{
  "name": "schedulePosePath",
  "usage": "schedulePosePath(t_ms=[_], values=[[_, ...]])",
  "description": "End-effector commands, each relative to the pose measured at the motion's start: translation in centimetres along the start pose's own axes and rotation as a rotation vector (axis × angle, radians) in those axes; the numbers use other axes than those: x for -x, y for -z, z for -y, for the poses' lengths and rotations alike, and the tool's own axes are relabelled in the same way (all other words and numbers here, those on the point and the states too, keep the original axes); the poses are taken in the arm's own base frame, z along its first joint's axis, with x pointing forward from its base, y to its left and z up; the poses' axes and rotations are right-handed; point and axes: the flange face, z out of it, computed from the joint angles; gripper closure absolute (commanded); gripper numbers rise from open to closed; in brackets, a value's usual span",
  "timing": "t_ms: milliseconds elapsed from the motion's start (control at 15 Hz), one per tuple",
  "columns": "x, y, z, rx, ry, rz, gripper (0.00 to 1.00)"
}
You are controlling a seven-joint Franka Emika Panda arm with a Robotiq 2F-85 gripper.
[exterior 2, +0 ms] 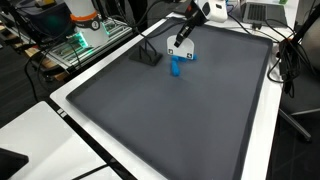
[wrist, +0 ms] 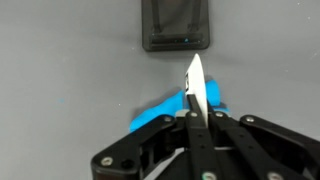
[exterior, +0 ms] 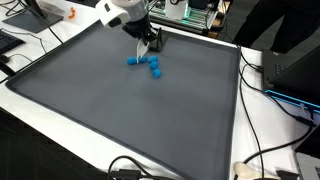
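Claw (wrist: 194,80) is nearly shut, fingers close together, a thin white card gripped between them. It hangs tip-down just over the blue pieces (wrist: 158,118); can't tell if it touches them.

In the wrist view the blue shape runs across the frame, long axis slanted from lower left up to the right, partly hidden under the fingers. In an exterior view the claw (exterior: 152,44) sits above a loose cluster of blue pieces (exterior: 150,63), spread roughly side to side. In an exterior view the blue pieces (exterior 2: 177,67) look taller than wide, too small to be sure.

They lie on the grey mat (exterior: 120,120), near its far edge. A black stand (wrist: 178,25) is just beyond the claw tip, apart from the blue. The mat covers a white counter (exterior: 262,110); cables (exterior: 268,160) lie near the mat's corner.
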Motion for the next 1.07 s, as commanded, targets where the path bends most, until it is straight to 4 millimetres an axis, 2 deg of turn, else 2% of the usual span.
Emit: schedulePosePath(t_ms=[0, 267, 1000], values=[[-0.5, 0.5, -0.7, 0.052, 0.007, 0.015, 0.99], [-1.4, 0.3, -1.0, 0.078, 0.022, 0.023, 0.99], [-4.0, -2.0, -1.3, 0.124, 0.086, 0.056, 0.99]])
